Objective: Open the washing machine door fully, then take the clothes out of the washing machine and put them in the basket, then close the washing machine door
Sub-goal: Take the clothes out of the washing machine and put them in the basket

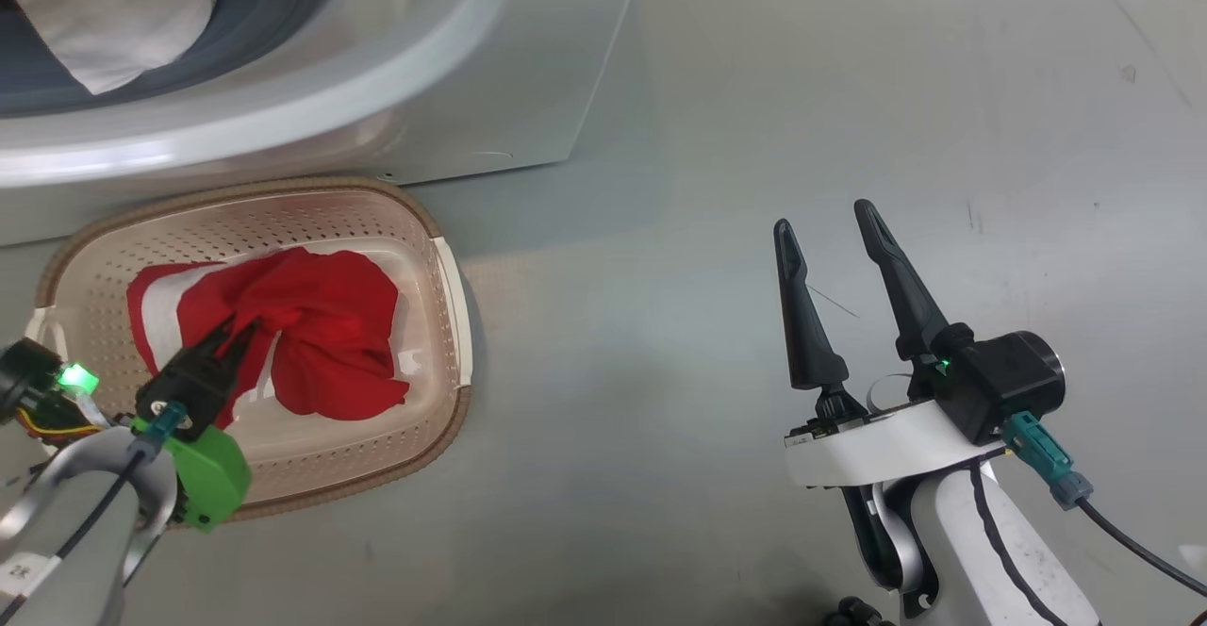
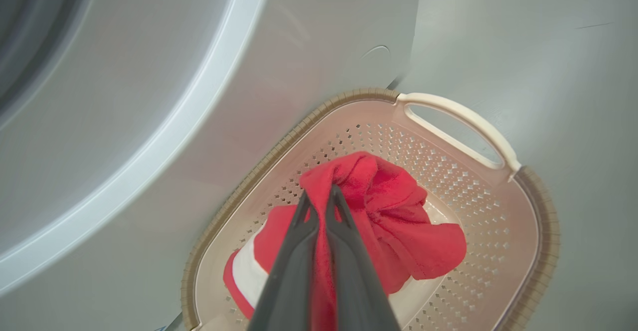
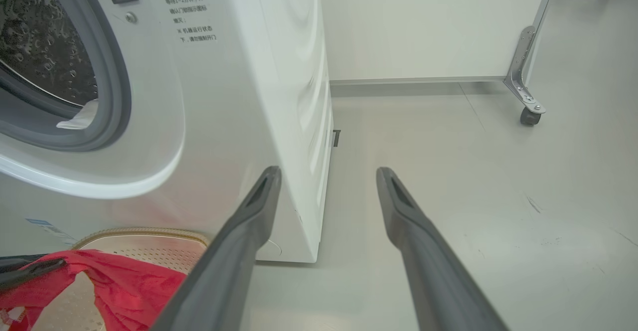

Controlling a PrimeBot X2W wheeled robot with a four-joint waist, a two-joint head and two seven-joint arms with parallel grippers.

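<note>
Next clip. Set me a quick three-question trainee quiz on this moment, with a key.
1. True or false: the left claw is shut on the red garment in the basket.
2. The right claw is: (a) open and empty, (b) holding a towel, (c) inside the drum.
3. What colour is the cloth lying in the washing machine mouth?
Key: 1 true; 2 a; 3 white.

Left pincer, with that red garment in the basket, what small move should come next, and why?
Probably open the left pincer: it is shut on the red garment, which already lies in the basket, and a white cloth waits in the washing machine.
</note>
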